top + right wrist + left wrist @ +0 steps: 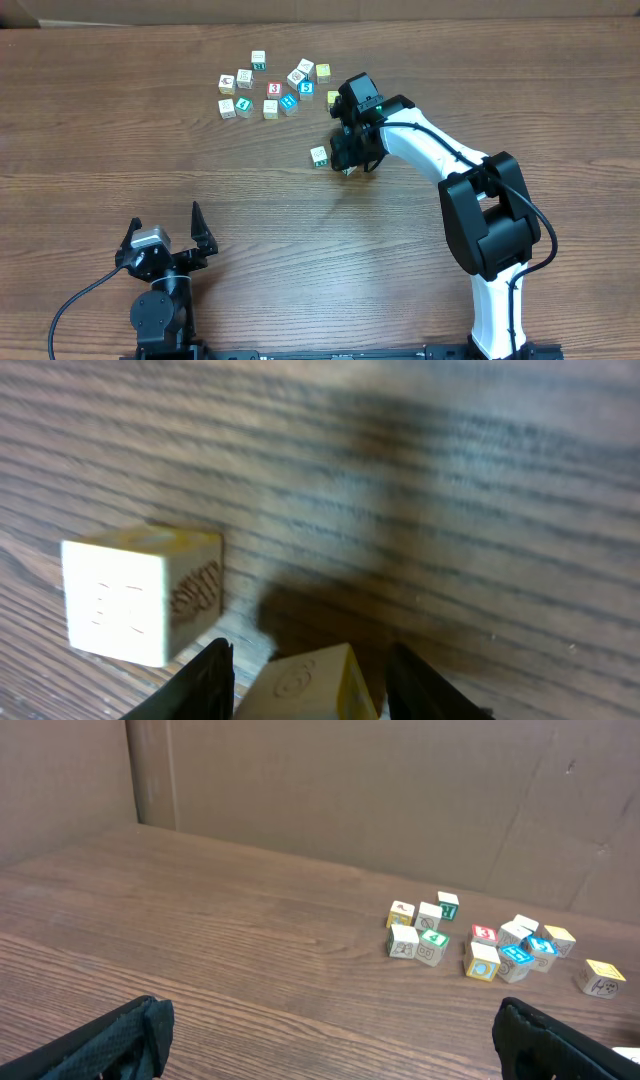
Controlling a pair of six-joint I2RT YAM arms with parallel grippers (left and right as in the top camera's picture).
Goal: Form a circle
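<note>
My right gripper (350,163) points down at the table below the scatter of cubes. Its fingers stand either side of a cream cube with a yellow side (305,685), which rests on the wood with a gap on both sides. Just left of it sits a white cube (115,600) with a green mark (319,155). Those two cubes lie apart from the others, and no circle shows in any view. My left gripper (164,220) stands wide open near the front left edge with nothing between its fingers (130,1035).
Several picture and letter cubes (272,85) lie scattered at the back middle, also seen far right in the left wrist view (480,940). A single yellow cube (333,98) sits beside the right wrist. A cardboard wall (350,790) backs the table.
</note>
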